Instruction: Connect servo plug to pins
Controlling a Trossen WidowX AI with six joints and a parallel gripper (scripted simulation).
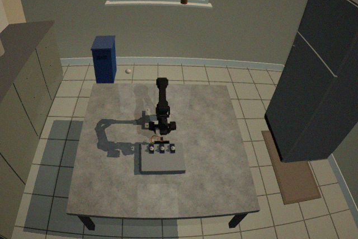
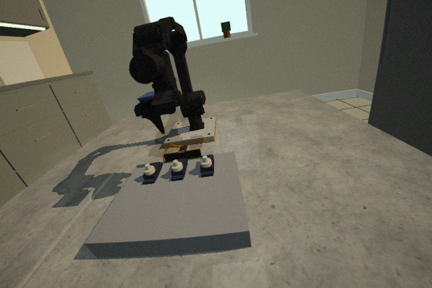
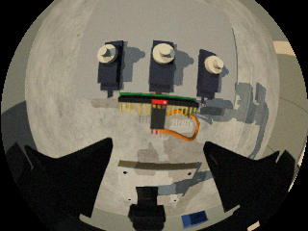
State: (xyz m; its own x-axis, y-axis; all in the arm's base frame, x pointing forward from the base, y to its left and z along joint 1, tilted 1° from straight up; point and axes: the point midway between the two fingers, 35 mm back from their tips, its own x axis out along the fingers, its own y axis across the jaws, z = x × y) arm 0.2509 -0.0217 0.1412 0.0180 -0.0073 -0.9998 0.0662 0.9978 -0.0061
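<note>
The dark plug sits against the pin row at the red band, covering the pins there; a white dot shows at the band's right end in the wrist view. How deep the pins go in cannot be told. The orange lead loops beside the plug. The gold pins on either side look straight. The black pin header with its green board lies along the holder. My gripper is wide open and empty, its fingers apart on either side, back from the plug.
Three dark servos with white horns, left, middle and right, stand on the holder beside the pin row. The pale plate of the arm's base lies behind the plug on the table.
</note>
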